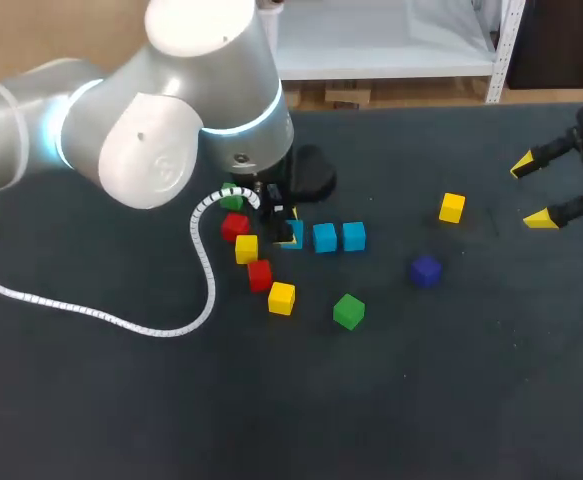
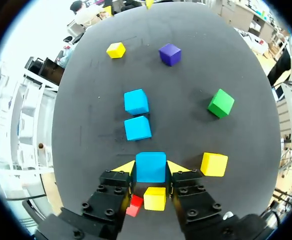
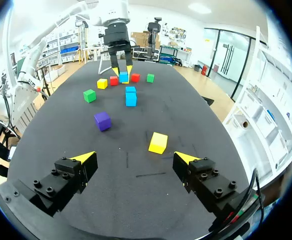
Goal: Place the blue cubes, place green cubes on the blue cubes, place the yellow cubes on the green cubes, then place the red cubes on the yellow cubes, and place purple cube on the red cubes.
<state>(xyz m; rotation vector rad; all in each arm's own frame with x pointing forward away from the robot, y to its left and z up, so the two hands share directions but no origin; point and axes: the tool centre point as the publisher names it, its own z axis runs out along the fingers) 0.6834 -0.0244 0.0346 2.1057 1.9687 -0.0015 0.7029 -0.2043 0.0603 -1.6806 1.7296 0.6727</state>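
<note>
My left gripper [image 1: 285, 232] [image 2: 151, 165] is shut on a blue cube [image 2: 151, 172] [image 1: 294, 235], with a yellow tip on each side. The cube is held clear of the table. Two more blue cubes [image 1: 324, 238] [image 1: 354, 236] stand in a row right of it. Red cubes [image 1: 235, 226] [image 1: 259, 274] and yellow cubes [image 1: 246, 248] [image 1: 281, 298] lie just left. A green cube [image 1: 348, 311] sits in front and another [image 1: 231, 195] is half hidden by the arm. The purple cube [image 1: 425, 270] and a third yellow cube [image 1: 452, 207] [image 3: 158, 142] lie toward my right gripper [image 1: 541, 190] [image 3: 135, 162], which hangs open and empty.
A white coiled cable [image 1: 91, 310] loops over the table's left part. The black shape at the left gripper is part of its wrist mount. The dark table [image 1: 451, 400] is bare at the front and right.
</note>
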